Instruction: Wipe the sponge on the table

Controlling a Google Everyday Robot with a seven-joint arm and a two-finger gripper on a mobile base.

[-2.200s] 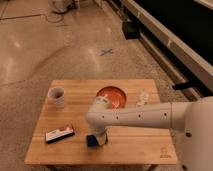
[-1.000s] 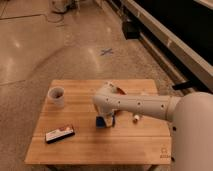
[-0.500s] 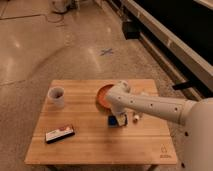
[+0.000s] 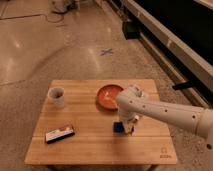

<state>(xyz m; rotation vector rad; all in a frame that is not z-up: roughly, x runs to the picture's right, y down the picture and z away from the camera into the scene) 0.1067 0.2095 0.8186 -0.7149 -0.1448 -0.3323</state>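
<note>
Stretches one thick white arm [image 4: 170, 114] in from far right of the sponge [image 4: 118, 127], sloping up toward the left. Bends at a rounded joint above and a little right of the sponge, then drops steeply from there. Ends in the gripper [image 4: 130, 128], pointing straight down, set low with the sponge held in its fingers.
</note>
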